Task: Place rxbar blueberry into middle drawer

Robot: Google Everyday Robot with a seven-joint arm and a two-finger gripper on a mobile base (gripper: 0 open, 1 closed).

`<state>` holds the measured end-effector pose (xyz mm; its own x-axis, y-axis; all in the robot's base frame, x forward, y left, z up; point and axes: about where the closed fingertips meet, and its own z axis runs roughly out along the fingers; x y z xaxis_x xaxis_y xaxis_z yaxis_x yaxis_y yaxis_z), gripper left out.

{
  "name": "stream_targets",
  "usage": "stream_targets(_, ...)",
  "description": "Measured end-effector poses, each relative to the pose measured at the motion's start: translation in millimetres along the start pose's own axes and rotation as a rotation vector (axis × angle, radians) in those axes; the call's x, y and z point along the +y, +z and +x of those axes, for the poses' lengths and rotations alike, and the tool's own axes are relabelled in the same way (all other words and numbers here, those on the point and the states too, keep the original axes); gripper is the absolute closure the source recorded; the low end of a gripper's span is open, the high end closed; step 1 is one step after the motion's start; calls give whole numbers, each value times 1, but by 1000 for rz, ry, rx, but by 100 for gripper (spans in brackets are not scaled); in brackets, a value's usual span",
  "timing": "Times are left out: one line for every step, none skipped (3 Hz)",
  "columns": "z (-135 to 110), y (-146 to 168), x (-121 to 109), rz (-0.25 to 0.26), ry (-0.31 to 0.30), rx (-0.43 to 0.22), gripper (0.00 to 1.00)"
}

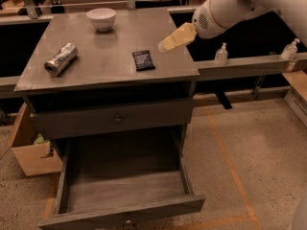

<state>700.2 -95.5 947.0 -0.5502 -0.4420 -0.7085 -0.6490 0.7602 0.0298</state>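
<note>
The rxbar blueberry (pixel 143 60), a small dark flat bar, lies on the grey cabinet top (pixel 96 68), right of centre. My gripper (pixel 167 44) hangs above the top's right part, just right of and beyond the bar, not touching it; the white arm reaches in from the upper right. The middle drawer (pixel 124 189) is pulled out below, a wide grey box with a plank floor and nothing in it.
A silver can (pixel 61 59) lies on its side at the top's left. A white bowl (pixel 101 18) stands at the back. A closed drawer front with a knob (pixel 117 120) is above the open drawer. A cardboard box (pixel 31 155) sits on the floor at left. Two small bottles (pixel 221 54) stand on a ledge at right.
</note>
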Motion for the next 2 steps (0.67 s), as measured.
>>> stream_targets(-15,30,-16,77,102,61,0)
stream_targets(-27,59,-25,148,210,115,0)
